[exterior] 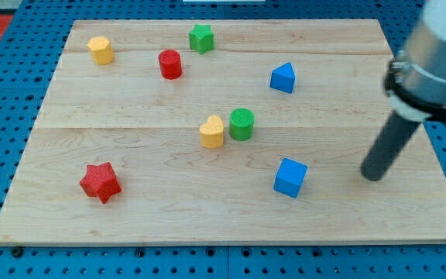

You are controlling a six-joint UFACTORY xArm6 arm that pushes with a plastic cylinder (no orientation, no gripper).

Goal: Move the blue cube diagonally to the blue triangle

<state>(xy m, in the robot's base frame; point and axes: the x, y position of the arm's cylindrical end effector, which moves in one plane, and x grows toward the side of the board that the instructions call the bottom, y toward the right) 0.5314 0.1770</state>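
Rod slanted, my tip right of blue cube, apart.

robot lab bench, wooden board, blue pegboard beneath

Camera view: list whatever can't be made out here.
- Arm above my tip: cut off by the view's top and right edges, and blurred.
- Board corner at the view's top right: hidden behind the arm.
- Blue cube, blue triangle: far faces hidden by their own bodies.
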